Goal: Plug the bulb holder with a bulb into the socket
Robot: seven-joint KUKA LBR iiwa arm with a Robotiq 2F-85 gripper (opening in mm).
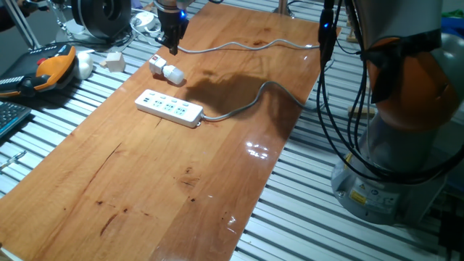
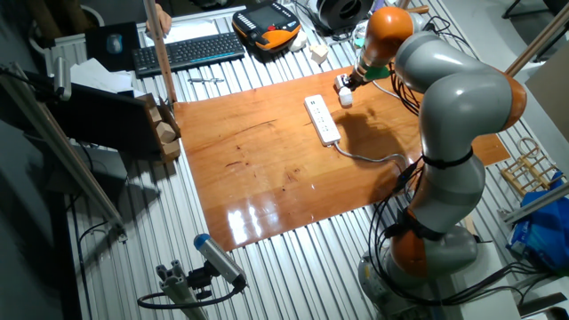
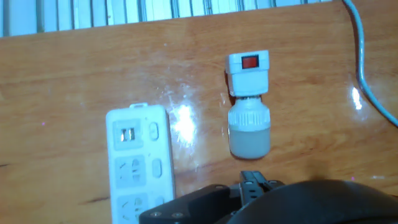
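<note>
Starting at the left of one fixed view: a black-and-orange handheld pendant [image 1: 51, 69] lies on the grey slatted metal bench [image 1: 43, 138] at upper left, with a plain white cube [image 1: 114, 61] just right of it, off the board. Next comes the glossy brown wooden tabletop board [image 1: 181, 181], filling the middle of the frame. On it, left of centre, the long flat white rectangular power strip with bluish outlet marks [image 1: 169, 108] lies flat, its grey cable [image 1: 246, 105] running off to the right. Just above the strip, apart from it, the small white plug-in lamp holder with a round white bulb [image 1: 166, 70] lies on its side, bulb end toward the lower right. The dark two-finger gripper [image 1: 173, 45] hangs at top centre, just above the holder, holding nothing; the jaws are fully shut. A second thin grey cable [image 1: 239, 46] trails right from there. The orange and grey arm base [image 1: 406, 109] fills the right edge. In the hand view the strip [image 3: 139, 162] sits lower left, the holder [image 3: 249, 102] right of centre with its red spot on the square end at top and the bulb pointing down the frame, clearly apart from the strip. In the other fixed view the strip [image 2: 323, 119] and holder [image 2: 343, 92] sit upper centre, arm on the right.
</note>
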